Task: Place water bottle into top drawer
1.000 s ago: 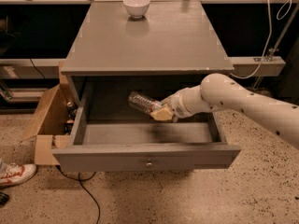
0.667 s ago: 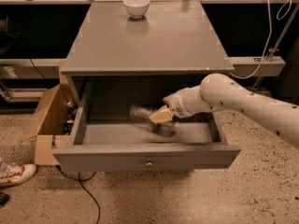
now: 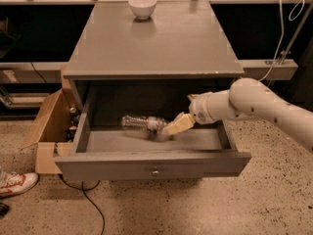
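Observation:
The water bottle (image 3: 143,124) is clear with a red-and-dark label and lies on its side inside the open top drawer (image 3: 112,166), towards the middle of the drawer floor. My gripper (image 3: 175,126) reaches into the drawer from the right. Its tan fingers (image 3: 179,123) are apart, just right of the bottle's end, touching or almost touching it. They do not hold the bottle. The drawer is pulled fully out, with its round metal knob (image 3: 155,172) at the front centre.
A white bowl (image 3: 142,6) stands at the back of the grey cabinet top (image 3: 156,43). An open cardboard box (image 3: 49,126) sits on the floor left of the cabinet. A shoe (image 3: 14,182) and a cable (image 3: 90,199) lie on the floor at the front left.
The bottle was held in the gripper above the drawer floor. It has dropped down and to the left and now lies in the drawer, out of the fingers.

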Available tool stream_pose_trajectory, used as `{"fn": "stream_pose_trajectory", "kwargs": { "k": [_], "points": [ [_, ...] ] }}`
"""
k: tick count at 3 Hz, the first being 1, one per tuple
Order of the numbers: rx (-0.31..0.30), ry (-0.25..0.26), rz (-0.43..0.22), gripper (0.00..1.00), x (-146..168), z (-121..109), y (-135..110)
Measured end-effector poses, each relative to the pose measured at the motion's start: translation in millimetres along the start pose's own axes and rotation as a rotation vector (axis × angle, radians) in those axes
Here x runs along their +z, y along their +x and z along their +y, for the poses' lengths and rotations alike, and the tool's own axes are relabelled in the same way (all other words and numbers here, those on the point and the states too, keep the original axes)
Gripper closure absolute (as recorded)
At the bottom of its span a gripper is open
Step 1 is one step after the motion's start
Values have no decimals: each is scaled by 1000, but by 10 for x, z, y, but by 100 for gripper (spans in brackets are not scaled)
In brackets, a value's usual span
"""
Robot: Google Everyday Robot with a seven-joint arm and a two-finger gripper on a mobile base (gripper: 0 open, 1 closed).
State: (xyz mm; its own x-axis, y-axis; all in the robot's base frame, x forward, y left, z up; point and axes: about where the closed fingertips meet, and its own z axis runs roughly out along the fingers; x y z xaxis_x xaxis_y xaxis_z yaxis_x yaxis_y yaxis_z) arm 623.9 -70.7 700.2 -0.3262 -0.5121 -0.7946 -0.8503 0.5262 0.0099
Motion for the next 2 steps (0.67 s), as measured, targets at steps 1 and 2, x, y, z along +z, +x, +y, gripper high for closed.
{"fn": "stream_pose_trajectory", "kwargs": {
  "k": [1, 2],
  "points": [
    [28, 68, -70, 0, -789, -71, -14],
    [28, 68, -70, 0, -789, -71, -14]
  ]
}}
